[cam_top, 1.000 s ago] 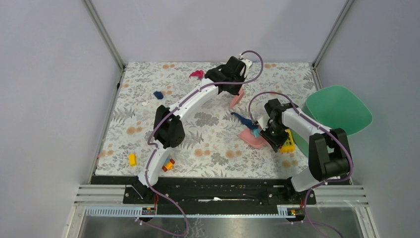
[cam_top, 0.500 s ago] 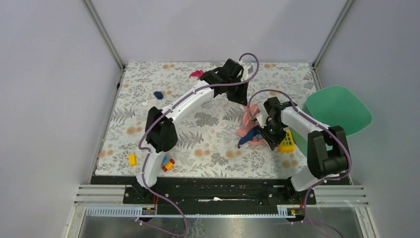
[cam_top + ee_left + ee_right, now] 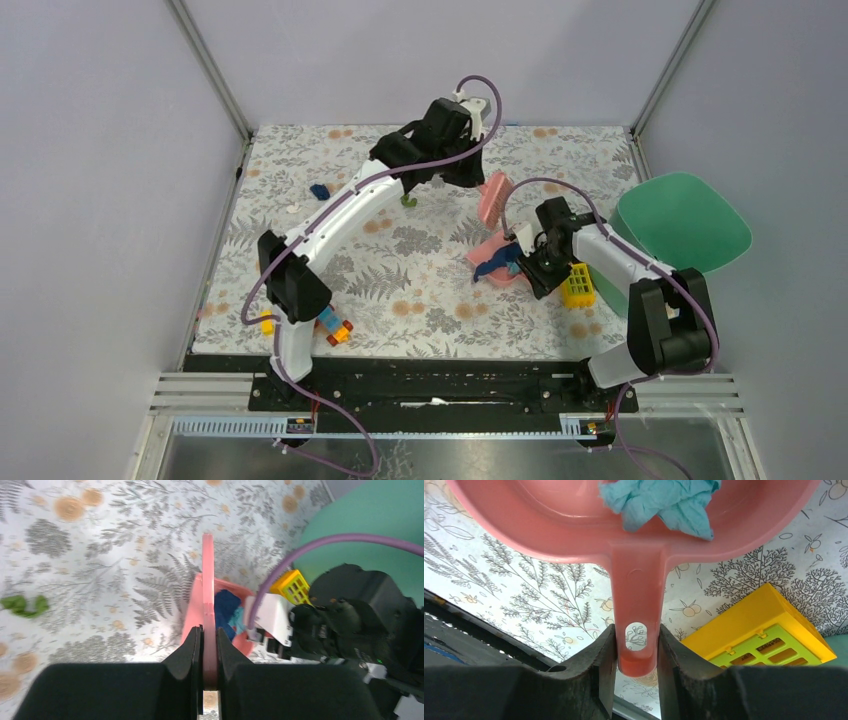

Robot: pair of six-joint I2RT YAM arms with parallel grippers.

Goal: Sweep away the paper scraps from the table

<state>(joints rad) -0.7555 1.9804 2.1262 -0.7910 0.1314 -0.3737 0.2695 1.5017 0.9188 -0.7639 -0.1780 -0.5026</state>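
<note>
My right gripper [image 3: 637, 630] is shut on the handle of the pink dustpan [image 3: 574, 535], which lies low over the table [image 3: 420, 290] at centre right. A teal paper scrap [image 3: 664, 502] and a dark blue one [image 3: 226, 611] lie in the pan [image 3: 492, 262]. My left gripper [image 3: 209, 630] is shut on a flat pink sweeper [image 3: 492, 197], held edge-on just above and behind the pan. Loose scraps remain on the cloth: green [image 3: 408, 199], dark blue [image 3: 319, 190] and white [image 3: 293, 208]. The green one [image 3: 24, 605] lies left of the sweeper.
A yellow grid-topped block [image 3: 578, 285] stands against the right gripper's [image 3: 530, 262] far side. A green bin [image 3: 682, 222] sits off the table's right edge. Toy bricks [image 3: 338, 328] lie near the front left, and a small yellow one [image 3: 578, 330] beside them.
The left arm pushed the dark blue scrap into the dustpan, then lifted the sweeper back and away. The dustpan shifted slightly left. Both grips are unchanged.
</note>
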